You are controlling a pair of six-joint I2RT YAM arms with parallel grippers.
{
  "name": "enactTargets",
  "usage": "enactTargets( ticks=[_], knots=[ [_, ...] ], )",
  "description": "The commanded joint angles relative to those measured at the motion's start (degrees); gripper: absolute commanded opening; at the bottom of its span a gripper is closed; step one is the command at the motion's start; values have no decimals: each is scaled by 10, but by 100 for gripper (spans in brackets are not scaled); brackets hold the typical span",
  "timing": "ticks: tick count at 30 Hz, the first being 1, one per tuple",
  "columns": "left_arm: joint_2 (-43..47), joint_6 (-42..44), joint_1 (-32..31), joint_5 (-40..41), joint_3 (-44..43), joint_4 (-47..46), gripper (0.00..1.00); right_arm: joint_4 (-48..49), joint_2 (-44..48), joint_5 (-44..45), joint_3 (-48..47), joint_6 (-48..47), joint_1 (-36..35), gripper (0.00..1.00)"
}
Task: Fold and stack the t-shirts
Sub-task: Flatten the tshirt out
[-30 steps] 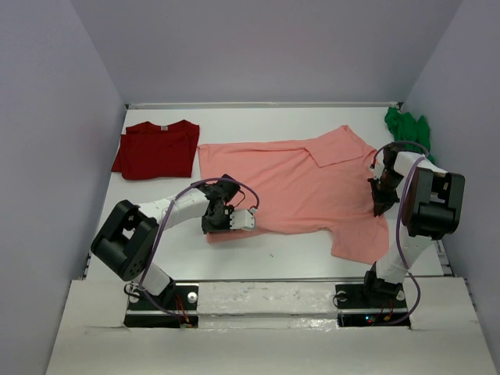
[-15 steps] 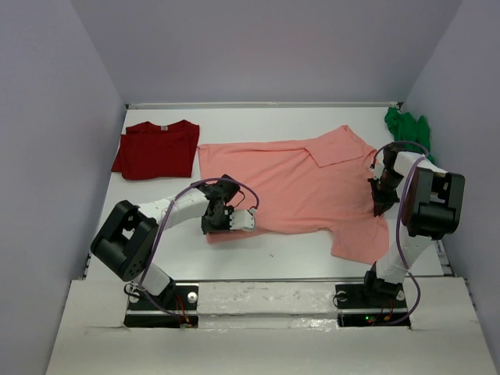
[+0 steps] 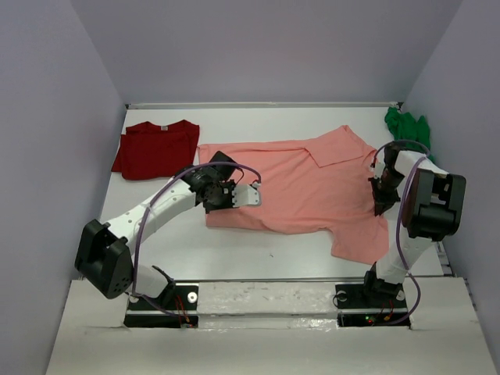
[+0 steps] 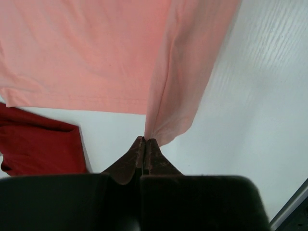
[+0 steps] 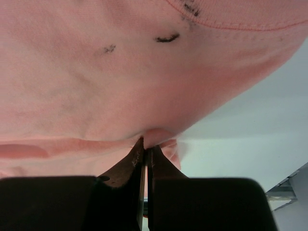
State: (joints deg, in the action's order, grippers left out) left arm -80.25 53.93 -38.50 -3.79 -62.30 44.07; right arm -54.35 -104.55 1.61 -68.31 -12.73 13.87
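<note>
The salmon-pink t-shirt (image 3: 305, 183) lies spread across the middle of the table. My left gripper (image 3: 215, 191) is shut on its near left edge (image 4: 173, 96) and holds that strip of cloth up off the table; its jaws (image 4: 144, 140) pinch the cloth's tip. My right gripper (image 3: 380, 205) is shut on the shirt's right side, with a bunch of pink cloth (image 5: 120, 62) pinched at its jaws (image 5: 146, 147). The dark red t-shirt (image 3: 156, 148) lies folded at the back left, also seen in the left wrist view (image 4: 38, 144). The green t-shirt (image 3: 406, 125) sits crumpled in the back right corner.
White table (image 3: 258, 250) with grey walls on three sides. The raised front rail (image 3: 266, 279) runs between the arm bases. Bare table surface shows in front of the pink shirt.
My left gripper has closed on the pink shirt's near left corner and carried it up and toward the back, with the arm stretching out. The right arm has not moved.
</note>
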Motion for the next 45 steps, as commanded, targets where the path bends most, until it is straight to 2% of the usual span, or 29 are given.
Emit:
enactTargets(
  ticks=[1,6,9,11,14,22,24,26,28,29,30,32,36,37,38,39,40,41,45],
  knots=[
    [26,-16,4,18,-33,44,0,-19,43,-9,-24,-12,4,0],
    [41,-39,5,63,-8,9,0,-2,79,-6,-25,-14,4,0],
    [58,-43,21,140,17,-55,0,11,97,-12,-60,-16,4,0],
    [62,-37,41,147,11,-95,0,17,98,-17,-83,-12,4,0],
    [51,-53,92,157,-27,-136,0,20,87,-57,-129,-8,4,0],
    [16,-73,160,208,-80,-285,0,22,-6,-71,-256,-4,4,0],
    [-24,-81,168,210,-125,-297,0,4,-59,-88,-313,-3,4,0],
    [-73,-90,178,205,-188,-303,0,-47,-134,-106,-508,-1,4,0],
    [-108,-94,185,214,-239,-309,0,-89,-190,-116,-642,2,4,0],
    [-142,-106,189,212,-305,-298,0,-135,-247,-115,-716,3,4,0],
    [-157,-114,192,200,-340,-290,0,-126,-251,-105,-787,-4,-7,0],
    [-184,-134,195,190,-437,-263,0,-70,-215,-79,-751,-10,-16,0],
    [-183,-190,197,161,-490,-263,0,-18,-118,-91,-697,-25,-22,0],
    [-169,-203,197,156,-482,-270,0,-11,-93,-102,-679,-31,-22,0],
    [-134,-213,197,150,-457,-287,0,2,-63,-109,-618,-33,-22,0],
    [-114,-220,196,123,-443,-290,0,43,7,-128,-580,-40,-22,0],
    [-92,-220,197,116,-427,-293,0,70,8,-137,-542,-42,-22,0],
    [-44,-221,197,112,-393,-309,0,122,86,-142,-474,-43,-22,0],
    [70,-199,200,83,-339,-310,0,184,252,-152,-380,-46,-22,0]
  ],
)
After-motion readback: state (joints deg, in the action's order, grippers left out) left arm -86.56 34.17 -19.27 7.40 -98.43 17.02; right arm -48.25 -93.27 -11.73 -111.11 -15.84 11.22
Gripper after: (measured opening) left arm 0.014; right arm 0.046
